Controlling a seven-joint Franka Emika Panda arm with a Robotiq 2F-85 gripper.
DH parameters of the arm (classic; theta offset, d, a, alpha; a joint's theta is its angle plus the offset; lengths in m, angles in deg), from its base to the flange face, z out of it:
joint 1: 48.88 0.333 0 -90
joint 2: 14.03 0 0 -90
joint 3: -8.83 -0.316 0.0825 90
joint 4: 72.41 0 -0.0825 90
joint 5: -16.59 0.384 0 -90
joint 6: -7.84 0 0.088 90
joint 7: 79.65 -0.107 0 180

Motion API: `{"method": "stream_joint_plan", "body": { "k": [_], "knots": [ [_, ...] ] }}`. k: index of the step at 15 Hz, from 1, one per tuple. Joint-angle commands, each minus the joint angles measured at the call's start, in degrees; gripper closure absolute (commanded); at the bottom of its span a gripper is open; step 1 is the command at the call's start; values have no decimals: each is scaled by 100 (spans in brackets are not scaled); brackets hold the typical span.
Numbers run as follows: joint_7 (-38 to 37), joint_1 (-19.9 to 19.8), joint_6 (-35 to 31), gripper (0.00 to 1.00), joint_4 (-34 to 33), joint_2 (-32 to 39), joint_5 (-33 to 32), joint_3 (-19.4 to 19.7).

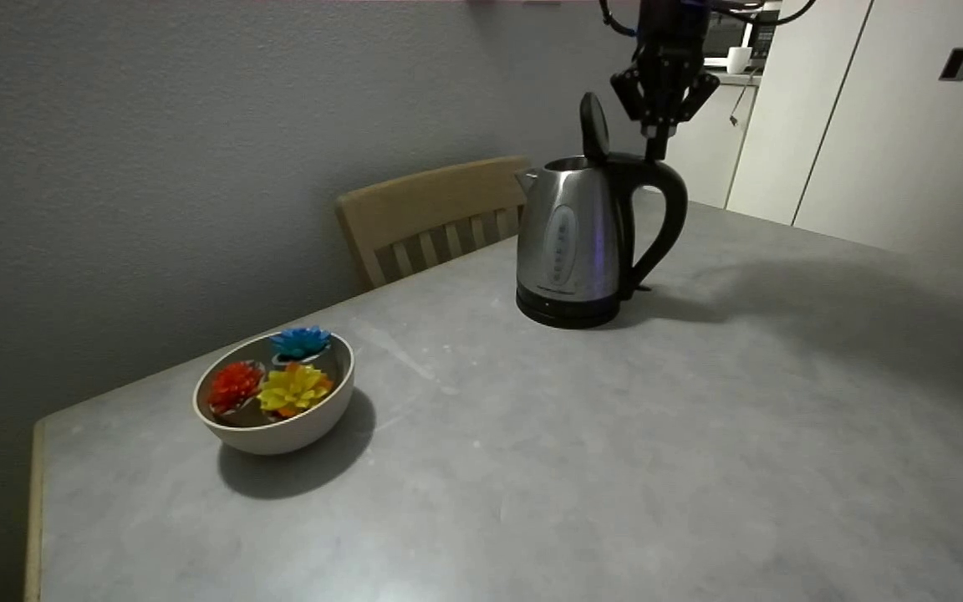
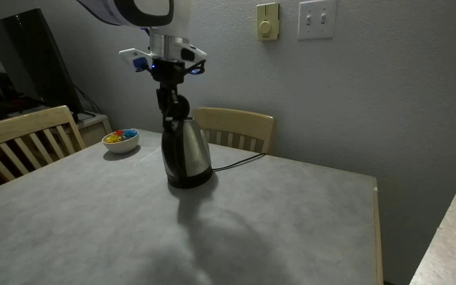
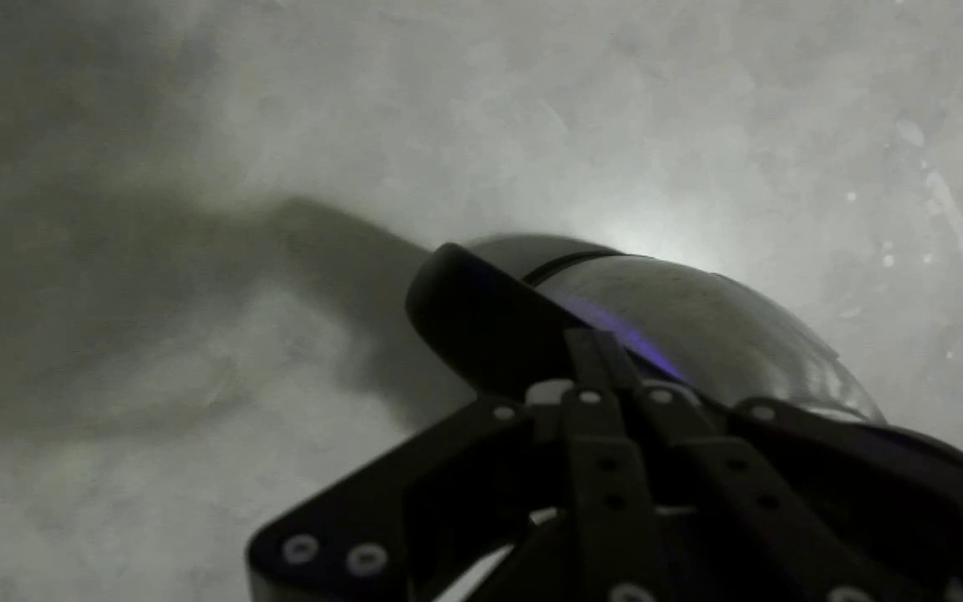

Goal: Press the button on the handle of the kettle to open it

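Observation:
The stainless-steel kettle (image 1: 561, 251) stands upright on the table in both exterior views (image 2: 197, 152) and partly in the wrist view (image 3: 690, 313). Its black lid (image 1: 593, 127) is swung up, and the mouth is open. The black handle (image 1: 675, 209) shows in the wrist view (image 3: 473, 309) under the fingertips. My gripper (image 1: 655, 150) points straight down with fingers together and nothing between them. The fingertips appear to touch the top of the handle, close behind the lid; the wrist view shows them there too (image 3: 593, 336). The button cannot be made out; the fingertips hide that spot.
A white bowl (image 1: 281, 436) with colourful flower pieces stands on the grey table (image 1: 532, 468), beyond the kettle's spout side. A black cord (image 2: 240, 161) runs from the kettle's base to the table edge. A wooden chair (image 1: 431, 196) stands behind the kettle, by the wall.

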Motion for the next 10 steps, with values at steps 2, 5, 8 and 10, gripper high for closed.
{"method": "stream_joint_plan", "body": {
  "k": [2, 5, 8, 10],
  "knots": [
    [-162, 134, -360, 100, 220, -94, -426, 41],
    [-198, 175, -410, 100, 244, -158, -627, 40],
    [-104, 183, -449, 100, 263, -240, -706, -1],
    [-78, 207, -465, 100, 281, -328, -761, -12]
  ]
}}
